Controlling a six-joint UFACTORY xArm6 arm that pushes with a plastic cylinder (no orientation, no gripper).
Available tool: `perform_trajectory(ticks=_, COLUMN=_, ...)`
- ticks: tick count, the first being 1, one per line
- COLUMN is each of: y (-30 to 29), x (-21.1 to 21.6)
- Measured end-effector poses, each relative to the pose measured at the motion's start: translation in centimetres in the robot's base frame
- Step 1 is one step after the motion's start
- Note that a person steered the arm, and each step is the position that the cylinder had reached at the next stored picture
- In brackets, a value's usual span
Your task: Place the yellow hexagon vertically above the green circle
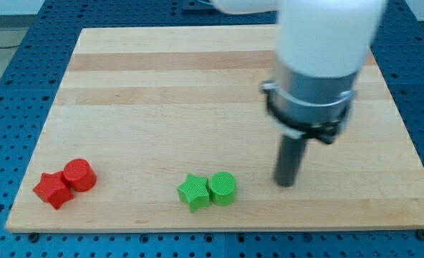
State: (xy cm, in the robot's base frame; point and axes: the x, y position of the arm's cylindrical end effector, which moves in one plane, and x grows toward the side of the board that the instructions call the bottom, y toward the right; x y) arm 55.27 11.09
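Note:
The green circle lies near the board's bottom edge, a little right of centre, touching a green star on its left. No yellow hexagon shows in the camera view; the arm's wide white and grey body may hide it. My tip rests on the board to the right of the green circle, about a block's width apart from it.
A red star and a red circle touch each other at the bottom left. The wooden board lies on a blue perforated table. The arm's white and grey body covers the upper right of the board.

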Motion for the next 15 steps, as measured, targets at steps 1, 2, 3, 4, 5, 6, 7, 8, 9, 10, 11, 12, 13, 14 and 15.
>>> perform_trajectory(ticks=1, y=7.0, x=-1.3)
perform_trajectory(ticks=2, y=13.0, x=-3.9)
perform_trajectory(ticks=3, y=13.5, x=-7.0)
perform_trajectory(ticks=4, y=10.4, x=-9.1)
perform_trajectory(ticks=5, y=6.4, x=-11.4)
perform_trajectory(ticks=6, y=2.2, x=-13.5)
perform_trajectory(ticks=7, y=-2.1, x=-14.2)
perform_trajectory(ticks=8, y=-4.9, x=-13.7)
perform_trajectory(ticks=9, y=-6.1, x=-12.4)
perform_trajectory(ticks=10, y=-7.6, x=-11.8)
perform_trajectory(ticks=11, y=-8.7, x=-11.1)
perform_trajectory(ticks=12, y=-9.4, x=-11.4)
perform_trajectory(ticks=13, y=-10.7, x=-10.7)
perform_trajectory(ticks=14, y=-12.3, x=-10.2)
perform_trajectory(ticks=15, y=-13.4, x=-10.2)
